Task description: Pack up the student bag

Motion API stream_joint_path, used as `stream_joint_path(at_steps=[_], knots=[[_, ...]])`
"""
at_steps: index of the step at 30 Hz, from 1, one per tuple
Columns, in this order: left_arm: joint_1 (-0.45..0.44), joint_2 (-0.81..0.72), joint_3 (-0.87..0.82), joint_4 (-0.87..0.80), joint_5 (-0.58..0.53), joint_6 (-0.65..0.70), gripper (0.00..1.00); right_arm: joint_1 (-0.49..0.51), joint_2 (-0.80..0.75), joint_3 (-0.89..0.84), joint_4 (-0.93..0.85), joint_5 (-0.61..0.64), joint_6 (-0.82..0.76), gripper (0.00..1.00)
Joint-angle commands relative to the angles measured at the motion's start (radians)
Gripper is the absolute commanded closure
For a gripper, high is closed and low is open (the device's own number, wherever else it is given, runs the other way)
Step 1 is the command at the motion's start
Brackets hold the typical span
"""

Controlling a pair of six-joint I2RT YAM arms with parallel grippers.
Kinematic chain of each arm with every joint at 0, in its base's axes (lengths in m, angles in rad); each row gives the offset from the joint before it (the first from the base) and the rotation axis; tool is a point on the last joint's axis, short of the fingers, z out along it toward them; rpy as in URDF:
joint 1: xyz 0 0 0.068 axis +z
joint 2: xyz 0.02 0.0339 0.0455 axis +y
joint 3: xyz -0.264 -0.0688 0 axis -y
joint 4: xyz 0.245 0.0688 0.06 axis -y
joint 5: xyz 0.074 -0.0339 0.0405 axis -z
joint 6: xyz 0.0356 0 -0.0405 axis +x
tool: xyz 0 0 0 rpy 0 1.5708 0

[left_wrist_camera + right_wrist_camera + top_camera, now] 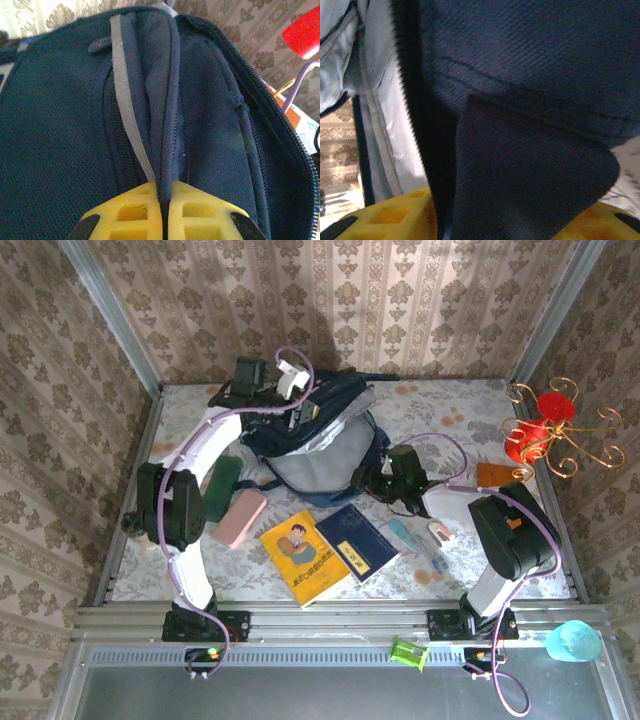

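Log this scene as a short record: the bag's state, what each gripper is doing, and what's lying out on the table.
bag: student bag, main compartment open, grey lining showing
left gripper: shut on a fold of bag fabric at the bag's far end
right gripper: bag fabric between its fingers, grip unclear
loose items near the bag: yellow book, navy book, pink case, green case

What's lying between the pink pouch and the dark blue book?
A flat yellow book with a cartoon figure on its cover, between the pink oblong pouch and the dark blue book. The top view shows it.
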Motion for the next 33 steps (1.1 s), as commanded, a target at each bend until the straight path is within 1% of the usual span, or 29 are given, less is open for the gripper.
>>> stream_joint_path(at_steps=[1,4,7,8,9,10,12,14,16,18,19,20,21,23,25,27,29,31,33], knots=[[0.019,0.015,0.095,0.000,0.091,0.065,0.99,0.046,0.006,0.055,-0.037,0.005,-0.015,0.48],[0.058,0.017,0.094,0.006,0.041,0.059,0.97,0.066,0.005,0.067,-0.086,0.005,-0.040,0.43],[0.083,0.000,0.065,0.010,-0.027,0.059,0.90,0.060,-0.037,0.070,-0.171,0.043,-0.096,0.37],[0.086,-0.007,0.051,0.019,-0.040,0.049,0.85,0.060,-0.054,0.074,-0.206,0.063,-0.118,0.35],[0.090,-0.018,0.030,0.037,-0.054,0.030,0.76,0.060,-0.073,0.082,-0.259,0.083,-0.148,0.32],[0.091,-0.032,0.003,0.059,-0.063,0.006,0.69,0.060,-0.092,0.087,-0.310,0.104,-0.178,0.29],[0.091,-0.068,-0.057,0.100,-0.093,-0.051,0.59,0.060,-0.128,0.101,-0.420,0.156,-0.239,0.25],[0.092,-0.124,-0.134,0.133,-0.196,-0.116,0.50,0.062,-0.173,0.114,-0.558,0.250,-0.292,0.20],[0.093,-0.208,-0.240,0.166,-0.358,-0.197,0.44,0.067,-0.242,0.098,-0.662,0.340,-0.330,0.14],[0.092,-0.309,-0.360,0.200,-0.482,-0.290,0.41,0.071,-0.315,0.074,-0.709,0.349,-0.355,0.12],[0.090,-0.364,-0.438,0.235,-0.507,-0.352,0.40,0.075,-0.339,0.060,-0.721,0.329,-0.366,0.12],[0.084,-0.414,-0.512,0.277,-0.510,-0.409,0.37,0.080,-0.353,0.052,-0.730,0.301,-0.370,0.11],[0.071,-0.468,-0.599,0.323,-0.507,-0.472,0.34,0.089,-0.358,0.045,-0.739,0.267,-0.370,0.11],[0.019,-0.551,-0.734,0.348,-0.514,-0.570,0.32,0.112,-0.359,0.034,-0.753,0.223,-0.376,0.11],[-0.080,-0.619,-0.840,0.320,-0.534,-0.626,0.32,0.145,-0.356,0.026,-0.766,0.210,-0.389,0.12],[-0.194,-0.663,-0.910,0.277,-0.581,-0.686,0.31,0.162,-0.351,0.002,-0.742,0.188,-0.384,0.15],[-0.282,-0.693,-0.970,0.268,-0.593,-0.759,0.31,0.166,-0.334,-0.028,-0.694,0.155,-0.363,0.21],[-0.350,-0.719,-1.020,0.271,-0.604,-0.824,0.30,0.167,-0.302,-0.047,-0.666,0.151,-0.334,0.33],[-0.396,-0.736,-1.053,0.289,-0.618,-0.874,0.29,0.166,-0.287,-0.068,-0.634,0.140,-0.312,0.41]])
